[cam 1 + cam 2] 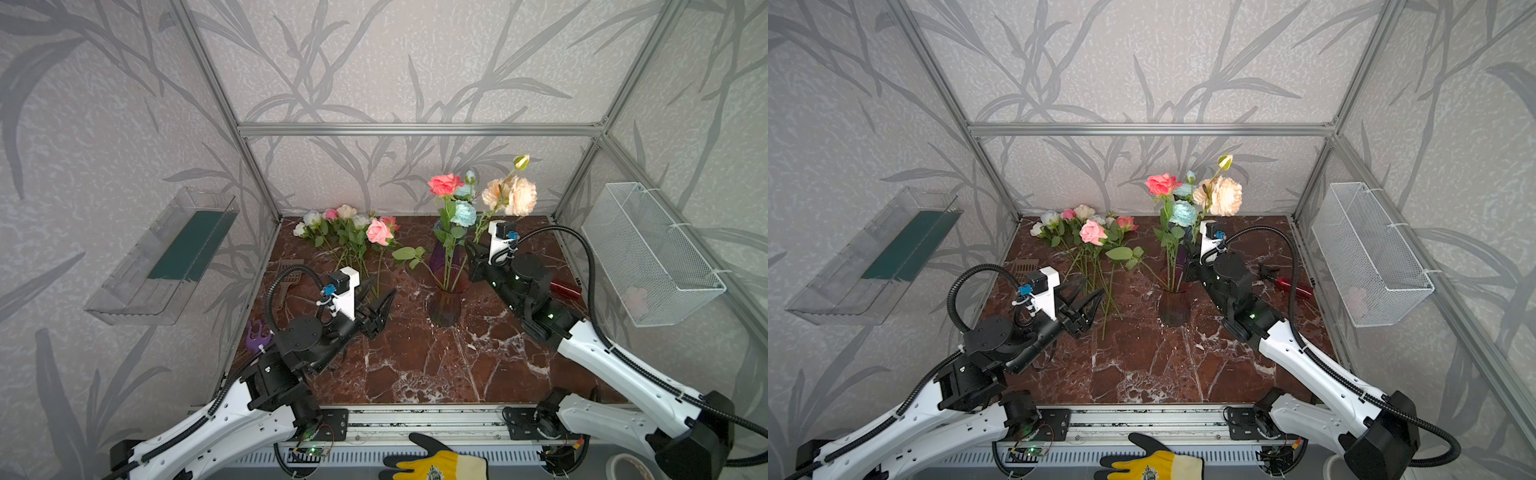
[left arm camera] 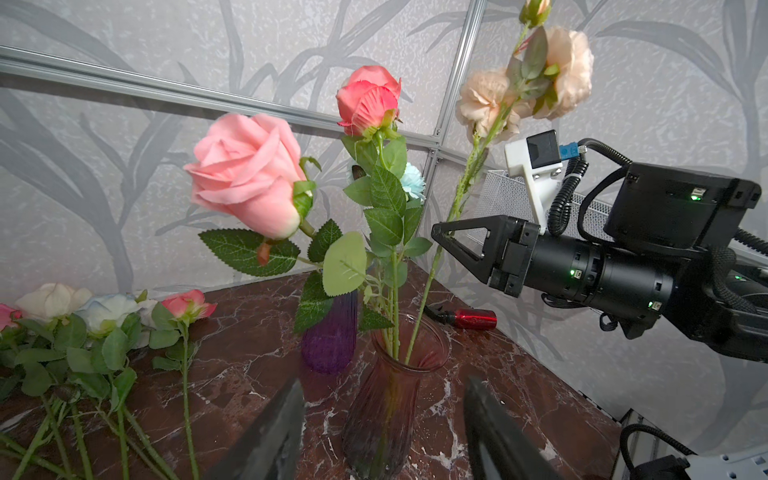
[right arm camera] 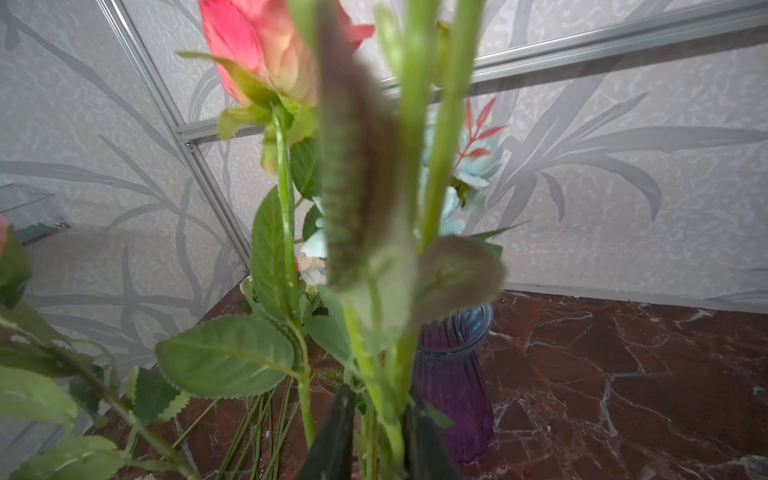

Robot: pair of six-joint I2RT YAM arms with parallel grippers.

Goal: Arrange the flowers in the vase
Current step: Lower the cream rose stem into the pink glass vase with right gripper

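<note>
Judging it under halfway: few stems in the vase; most flowers lie on the surface; my left end effector wide, empty; right end effector straddles a peach stem, grip unclear.

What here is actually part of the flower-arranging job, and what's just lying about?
Part of the job: loose roses; standing flowers; reddish vase; left gripper; right gripper.
Lying about: red bottle; wire basket; clear tray; yellow glove.

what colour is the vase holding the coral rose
Translucent dark red vase, ribbed; clearest in the left wrist view.
</note>
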